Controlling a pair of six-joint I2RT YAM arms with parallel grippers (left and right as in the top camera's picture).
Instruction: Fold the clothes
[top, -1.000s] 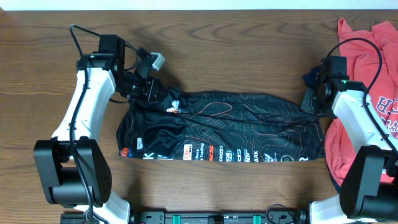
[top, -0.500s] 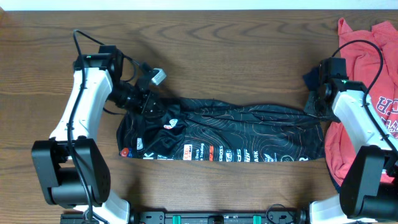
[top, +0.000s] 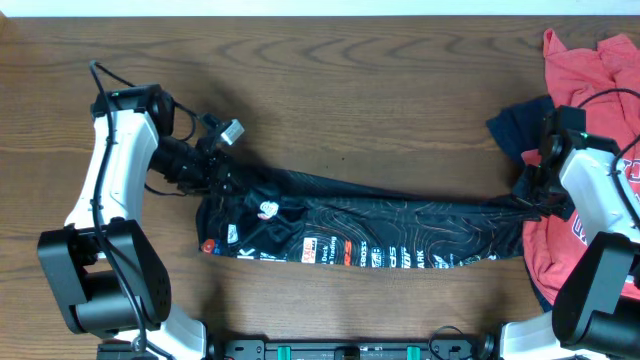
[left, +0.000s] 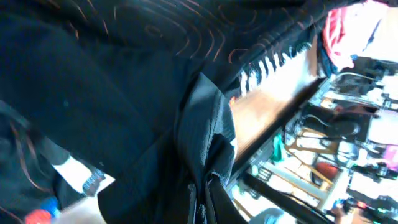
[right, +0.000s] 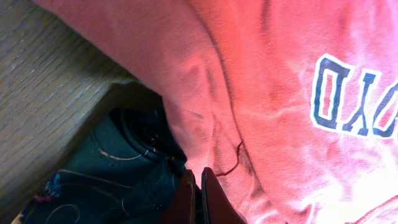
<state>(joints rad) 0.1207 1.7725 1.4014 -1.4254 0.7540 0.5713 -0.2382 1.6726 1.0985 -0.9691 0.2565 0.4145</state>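
Observation:
The clothes, a black jersey (top: 370, 225) with thin orange contour lines and a row of sponsor logos, lie stretched in a narrow band across the table's front half. My left gripper (top: 213, 178) is shut on the jersey's far left corner. In the left wrist view, black fabric (left: 93, 93) fills much of the frame and bunches between the closed fingers of the left gripper (left: 202, 208). My right gripper (top: 528, 197) is shut on the jersey's far right corner. In the right wrist view, the right gripper (right: 199, 202) has its fingers pressed together beside dark jersey cloth (right: 106, 180).
A red T-shirt (top: 585, 70) with navy lettering lies heaped at the right edge, under and behind the right arm, and fills much of the right wrist view (right: 280, 93). A navy garment (top: 518, 128) pokes out beside it. Bare wood table (top: 380, 90) lies behind the jersey.
Both grippers have moved toward the table's front, the left one also outward to the left. The jersey's far edge came with them, so the jersey is now pulled taut into a narrower band.

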